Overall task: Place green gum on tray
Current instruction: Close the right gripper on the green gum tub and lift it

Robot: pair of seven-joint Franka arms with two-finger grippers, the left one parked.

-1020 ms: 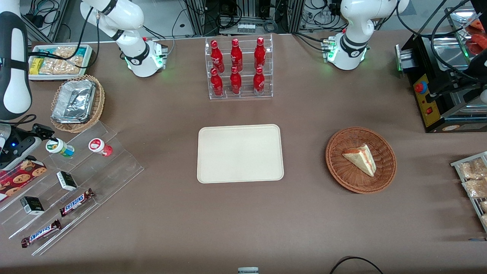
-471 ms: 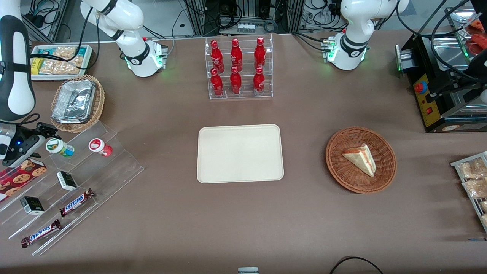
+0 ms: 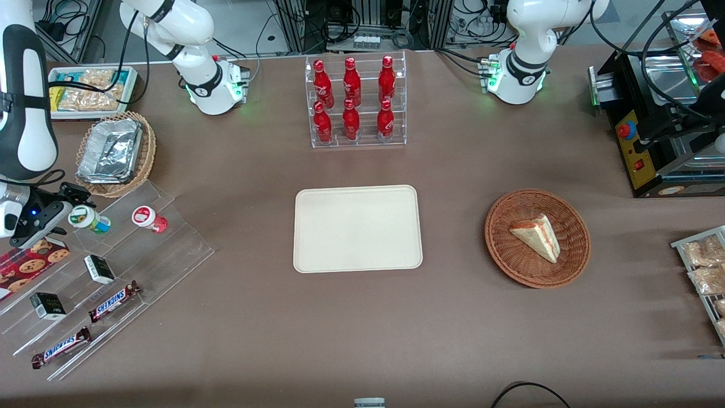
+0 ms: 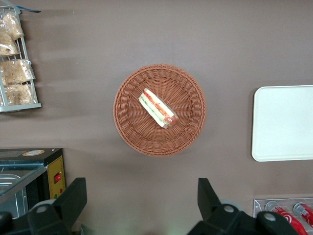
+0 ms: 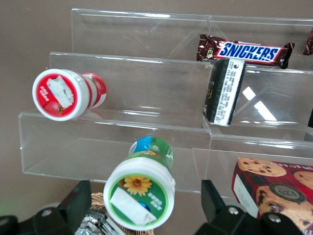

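Lying betw spread fingers (image 5: 73,205), untouched: green gum (image 5: 140,196) on acrylic shelf (image 5: 117,147).

The green gum (image 5: 141,198) has a smooth white plastic lid with a glossy printed label. It lies on a clear, shiny plastic step rack (image 5: 122,122). Beside the rack, a woven wicker basket (image 3: 148,148) holds crinkled foil pans (image 3: 110,150). The tray (image 3: 357,228) looks matt, the brown tablecloth (image 3: 453,317) dull. The gripper (image 3: 67,207) near the gum is black, slightly glossy.
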